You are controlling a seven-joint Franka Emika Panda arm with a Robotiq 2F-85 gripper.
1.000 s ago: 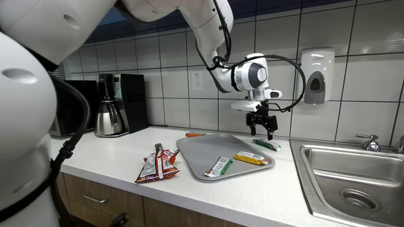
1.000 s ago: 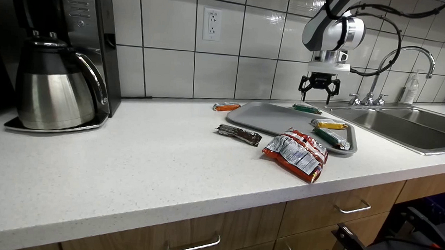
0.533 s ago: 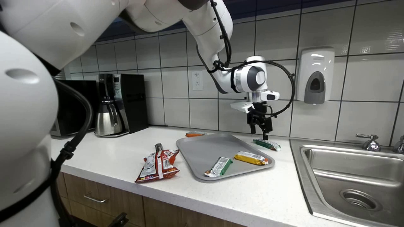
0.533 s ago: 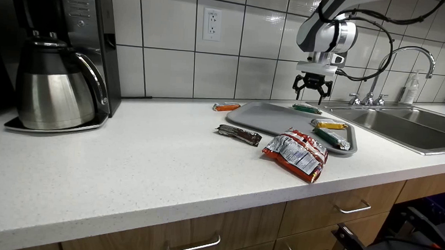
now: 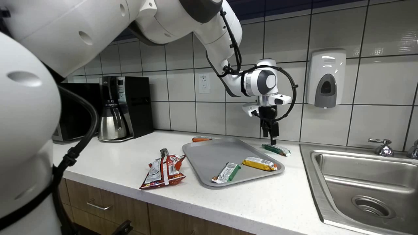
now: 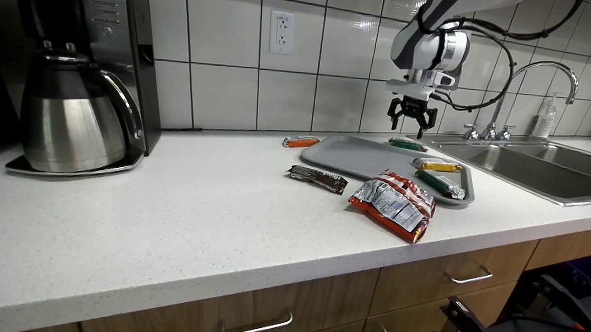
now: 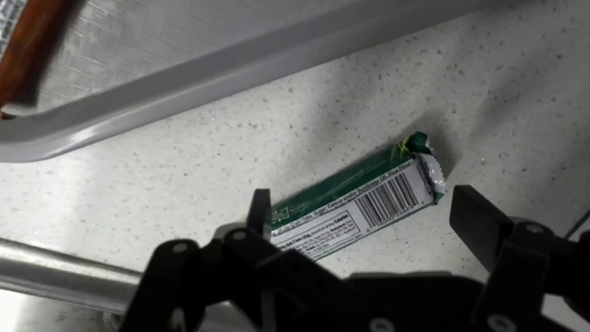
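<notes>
The rounded arm (image 5: 166,23) is white — its cables (image 5: 94,117) and hand (image 6: 407,131), black.

I have a gap between the tray (image 7: 230,71) and the green-wrapped bar (image 7: 352,203); behind the tray, the tiled wall (image 5: 210,116) blocks me.

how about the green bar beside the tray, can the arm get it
Probably yes: the open gripper hangs above the green bar, and nothing visible lies between them.

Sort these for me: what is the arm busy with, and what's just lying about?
Probably part of the job:
fingers, open
green bar beneath them

Probably just lying about:
yellow bar
red bag
brown bar
orange bar
coffee maker
gray tray (role unclear)
</notes>
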